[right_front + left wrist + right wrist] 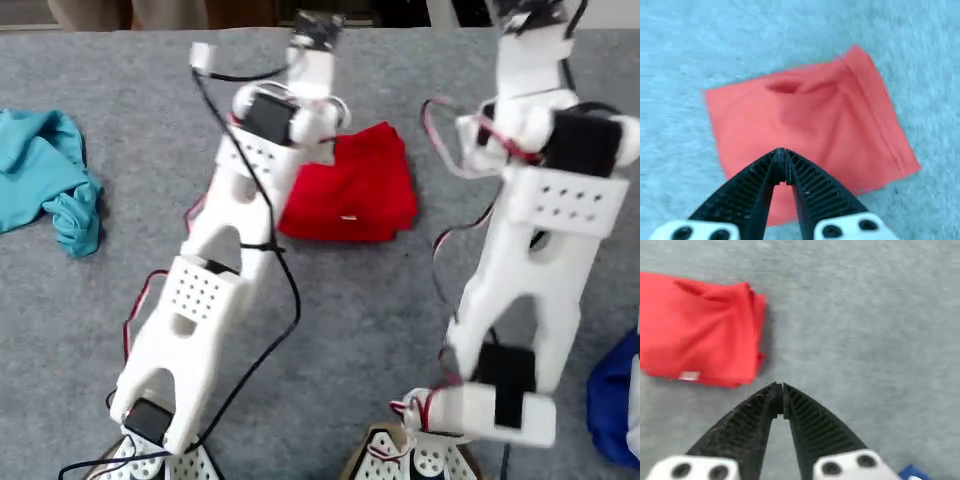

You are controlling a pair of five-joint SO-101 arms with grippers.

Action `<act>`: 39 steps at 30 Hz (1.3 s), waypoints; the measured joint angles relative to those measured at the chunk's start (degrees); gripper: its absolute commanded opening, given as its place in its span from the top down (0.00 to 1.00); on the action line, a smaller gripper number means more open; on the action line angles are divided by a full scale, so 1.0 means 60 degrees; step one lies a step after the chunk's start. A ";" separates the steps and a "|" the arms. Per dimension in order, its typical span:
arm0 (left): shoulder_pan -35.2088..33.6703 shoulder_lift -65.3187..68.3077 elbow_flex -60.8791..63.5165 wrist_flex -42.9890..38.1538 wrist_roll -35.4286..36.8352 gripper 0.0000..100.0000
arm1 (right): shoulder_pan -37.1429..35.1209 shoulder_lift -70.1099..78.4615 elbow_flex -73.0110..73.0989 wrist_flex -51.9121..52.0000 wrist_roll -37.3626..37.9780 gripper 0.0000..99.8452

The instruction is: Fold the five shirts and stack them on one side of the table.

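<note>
A folded red shirt (pixel 355 190) lies on the grey table (pixel 380 330) between the two arms, a little behind the middle. My left gripper (pixel 780 159) is shut and hovers over the red shirt (pixel 805 125), its tips above the cloth's middle with no fabric seen between them. Beside the red shirt (pixel 700 335), over bare table, my right gripper (pixel 779 390) is shut with nothing in it. A crumpled teal shirt (pixel 45 175) sits at the table's left edge. At the right edge a blue shirt (pixel 612 400) is partly cut off.
Both white arms stretch from the front edge toward the back, with loose cables hanging along them. Grey table surface lies bare between the arms and in front of the red shirt. A corner of the blue cloth (pixel 912 472) shows near my right gripper.
</note>
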 measured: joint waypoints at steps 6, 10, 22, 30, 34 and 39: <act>-0.0762 -0.0747 0.0630 0.0029 0.0000 0.98 | -0.0601 -0.1158 0.3092 -0.0484 -0.0205 0.98; -0.0777 -0.1538 0.2388 0.0029 0.0234 0.98 | -0.0601 -0.1187 0.4967 -0.2799 -0.0278 0.98; -0.0103 -0.4161 0.8147 0.0000 0.2359 0.98 | -0.1172 0.2447 0.4674 -0.5846 -0.2681 0.98; -0.0352 -0.4176 1.0608 -0.1758 0.2769 0.98 | -0.1509 0.5949 -0.0615 -0.2315 -0.3341 0.98; -0.0322 -0.4176 1.1414 -0.2623 0.2930 0.98 | -0.1553 0.7165 -0.3385 -0.1011 -0.3341 0.98; -0.0322 -0.4176 1.2190 -0.3238 0.2945 0.98 | -0.2037 0.8674 -0.5890 -0.0352 -0.3341 0.98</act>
